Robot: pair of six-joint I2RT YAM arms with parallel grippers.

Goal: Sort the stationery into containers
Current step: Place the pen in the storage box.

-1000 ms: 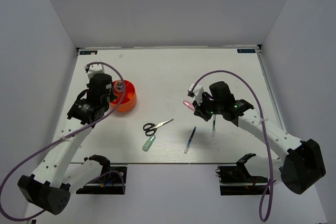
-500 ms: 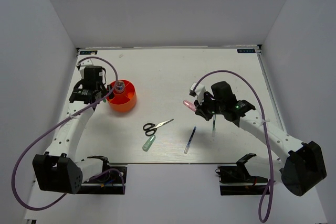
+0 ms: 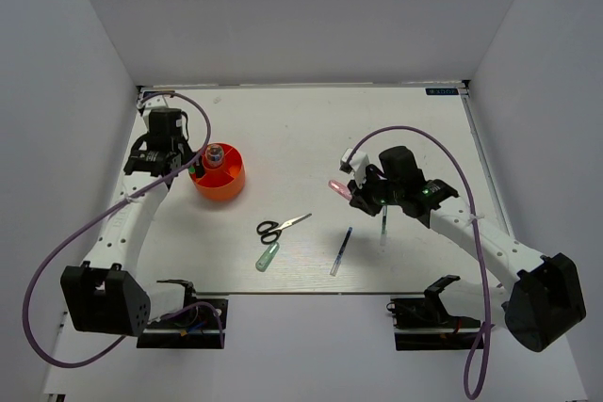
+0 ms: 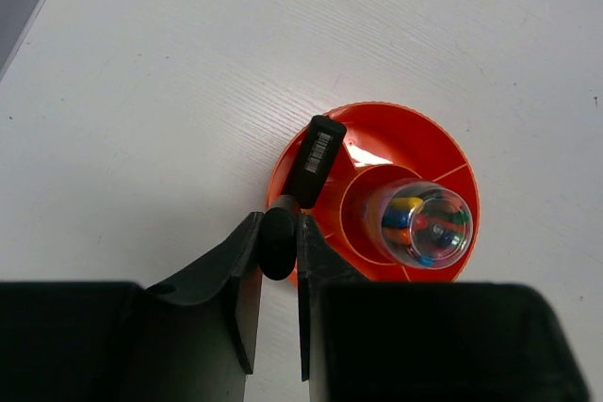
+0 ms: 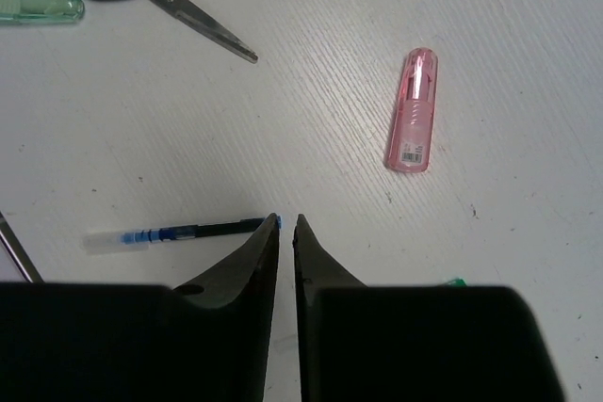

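Note:
My left gripper (image 4: 278,242) is shut on a black marker (image 4: 313,159) with a barcode label. The marker's far end reaches over the left rim of the round orange-red cup (image 4: 443,152). From above, that gripper (image 3: 194,168) is at the cup's (image 3: 224,185) left side. My right gripper (image 5: 286,223) hovers over the table, its jaws a narrow slit apart with nothing between them. A blue pen (image 5: 179,232) lies just left of its tips and a short translucent pink stick (image 5: 413,110) lies ahead to the right. Black-handled scissors (image 3: 281,226) and a pale green tube (image 3: 268,256) lie mid-table.
A clear pot (image 4: 422,223) full of coloured bits stands in the cup's centre well. A thin green pen (image 3: 383,225) lies under the right arm. The white walls close in the table at the left, right and back.
The left arm has swung back and left from above the cup to its left side. The right arm has hardly moved, and its jaws have parted a little.

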